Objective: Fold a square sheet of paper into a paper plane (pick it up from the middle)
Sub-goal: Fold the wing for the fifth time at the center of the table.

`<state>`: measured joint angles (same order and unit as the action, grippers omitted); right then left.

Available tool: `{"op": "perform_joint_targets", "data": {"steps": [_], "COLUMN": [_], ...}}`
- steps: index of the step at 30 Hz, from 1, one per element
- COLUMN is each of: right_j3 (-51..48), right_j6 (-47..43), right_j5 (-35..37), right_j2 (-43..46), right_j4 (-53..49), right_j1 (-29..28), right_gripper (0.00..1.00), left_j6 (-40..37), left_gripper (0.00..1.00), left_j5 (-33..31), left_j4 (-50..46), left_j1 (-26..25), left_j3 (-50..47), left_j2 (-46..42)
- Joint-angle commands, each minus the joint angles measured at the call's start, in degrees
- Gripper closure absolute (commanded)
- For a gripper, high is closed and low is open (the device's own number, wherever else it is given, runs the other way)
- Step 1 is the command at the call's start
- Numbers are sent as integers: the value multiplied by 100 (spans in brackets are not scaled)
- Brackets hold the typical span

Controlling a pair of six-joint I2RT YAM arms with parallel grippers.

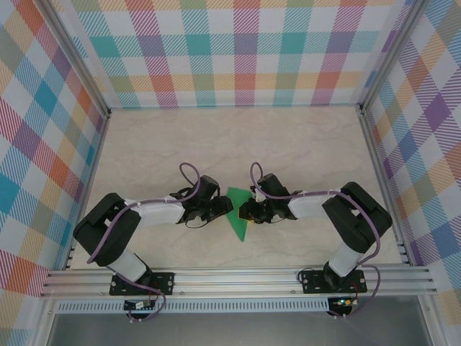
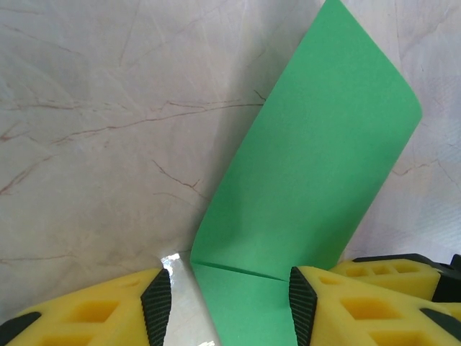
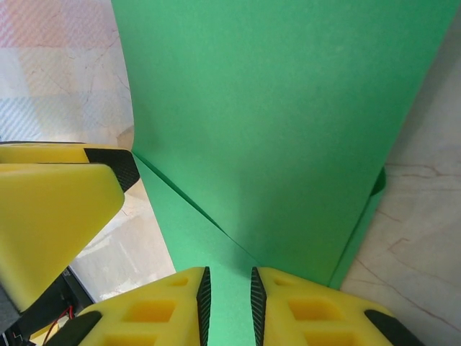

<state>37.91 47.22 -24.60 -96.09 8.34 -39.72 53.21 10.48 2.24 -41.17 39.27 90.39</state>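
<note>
Right pincer [image 3: 227, 295]: open astride the paper [image 3: 288, 130], at its near edge
Left pincer [image 2: 229, 306]: apart, straddling the paper's crease [image 2: 238, 268]
Advice: close squarely over that crease, paper held taut

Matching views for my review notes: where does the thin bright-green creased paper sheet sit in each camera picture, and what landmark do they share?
Top external: the green paper sheet lies just below the picture's centre.
Left wrist: it rises from bottom centre to top right, inside the open left gripper.
Right wrist: it spans the upper middle, running at the bottom between the right gripper's parted fingers.
Shared landmark: the beige marbled tabletop.
</note>
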Motion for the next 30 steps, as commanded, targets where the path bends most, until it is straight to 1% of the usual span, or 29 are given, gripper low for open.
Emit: {"op": "perform_joint_targets", "data": {"steps": [1,12,14,28,30], "right_j3": [-140,158,179,225,265], "right_j6": [-12,-28,-43,-63,-94], "right_j5": [164,100,110,69,70], "right_j2": [-292,-153,-147,-8,27], "right_j4": [-158,-366,-408,-477,-545], "right_j1": [-18,-18,-18,-18,-17], "right_gripper": [74,73,73,71,71], "left_j6": [93,128,128,190,194], "left_gripper": [51,54,57,58,60], "left_j5": [181,193,200,165,172], "left_j4": [389,576,607,646,646], "left_j1": [-84,-136,-131,-155,-154], "left_j3": [141,88,82,35,46], "left_j2": [275,155,146,-17,-30]}}
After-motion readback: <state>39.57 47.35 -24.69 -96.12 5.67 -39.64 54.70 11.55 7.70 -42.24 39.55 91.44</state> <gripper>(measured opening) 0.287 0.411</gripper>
